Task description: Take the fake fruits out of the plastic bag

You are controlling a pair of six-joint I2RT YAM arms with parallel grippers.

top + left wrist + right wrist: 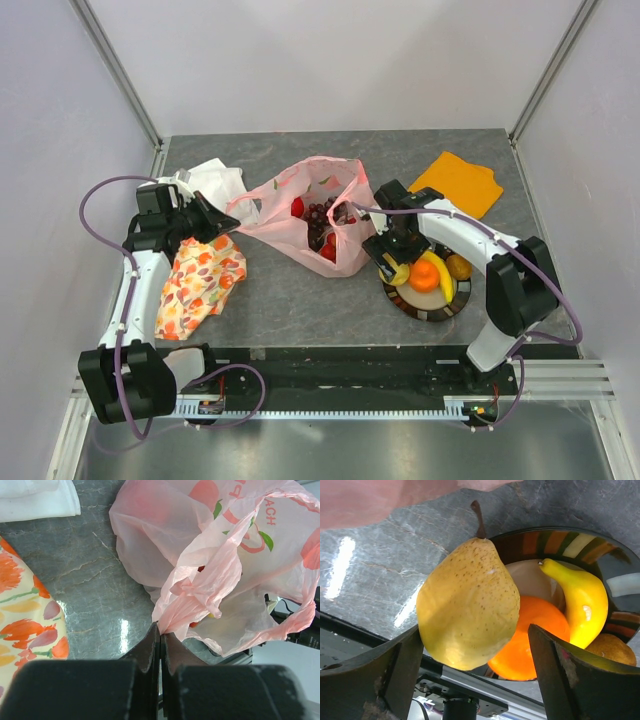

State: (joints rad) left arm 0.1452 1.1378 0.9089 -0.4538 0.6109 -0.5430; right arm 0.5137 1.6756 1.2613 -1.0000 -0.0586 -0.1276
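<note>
"That big crinkly pink translucent plastic bag (pixel 275 215) sits mid-table, mouth up, with red pieces (pixel 328 250) and a dark grape bunch (pixel 318 215) inside. The left gripper (pixel 160 630) is pinched tight on a fold of its edge."

"And the right gripper (pixel 475 630)?"

"Over the striped round plate (pixel 430 313), jaws spread either side of a speckled yellow plastic pear (pixel 467 605) with a gap on one side, so it isn't gripping. I'd lift straight up so neither finger knocks it off the glossy orange (pixel 424 278) and yellow banana (pixel 445 285) beside it."

"And around them?"

"Pale walls (pixel 330 60), metal corner posts (pixel 120 75) and a grey marbled tabletop (pixel 290 295). There's a floral cloth (pixel 200 280) on the left, an orange cloth (pixel 460 182) at the far right and a white cloth (pixel 215 180) behind."
</note>
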